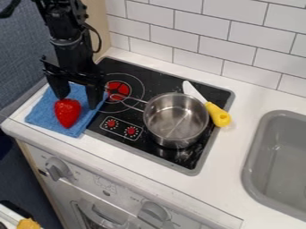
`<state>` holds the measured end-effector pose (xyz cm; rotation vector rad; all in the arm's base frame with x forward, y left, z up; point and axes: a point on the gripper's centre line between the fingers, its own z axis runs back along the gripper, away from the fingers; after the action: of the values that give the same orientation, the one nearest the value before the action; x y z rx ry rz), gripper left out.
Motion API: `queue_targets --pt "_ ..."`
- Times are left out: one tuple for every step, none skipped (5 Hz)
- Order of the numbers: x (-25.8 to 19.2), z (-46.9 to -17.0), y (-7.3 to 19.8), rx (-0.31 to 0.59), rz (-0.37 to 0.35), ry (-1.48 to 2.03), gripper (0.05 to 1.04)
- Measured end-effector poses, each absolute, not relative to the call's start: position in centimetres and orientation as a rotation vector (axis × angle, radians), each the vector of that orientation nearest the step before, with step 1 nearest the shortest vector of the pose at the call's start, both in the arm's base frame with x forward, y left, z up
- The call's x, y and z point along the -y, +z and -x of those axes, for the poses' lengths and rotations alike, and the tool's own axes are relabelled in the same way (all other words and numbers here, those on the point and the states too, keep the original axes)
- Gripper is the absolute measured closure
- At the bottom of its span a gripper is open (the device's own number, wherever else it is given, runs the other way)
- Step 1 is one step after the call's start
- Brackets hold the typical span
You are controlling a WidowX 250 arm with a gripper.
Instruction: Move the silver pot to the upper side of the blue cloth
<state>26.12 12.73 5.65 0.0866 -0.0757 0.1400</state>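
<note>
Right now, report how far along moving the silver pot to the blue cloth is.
No part looks done: the silver pot sits on the black stovetop. Nothing appears in hand; the black two-finger gripper hangs open over the blue cloth, by the red strawberry. Left: grasp the pot and set it on the cloth's upper side.
</note>
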Motion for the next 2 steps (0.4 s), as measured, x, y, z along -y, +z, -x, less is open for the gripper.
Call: queue_targets --pt "-12.5 -25.9 5.1 0.054 -0.079 0.14 0.082" --pt "-9.0 -27.1 6.4 0.08 -0.058 0.044 0.083"
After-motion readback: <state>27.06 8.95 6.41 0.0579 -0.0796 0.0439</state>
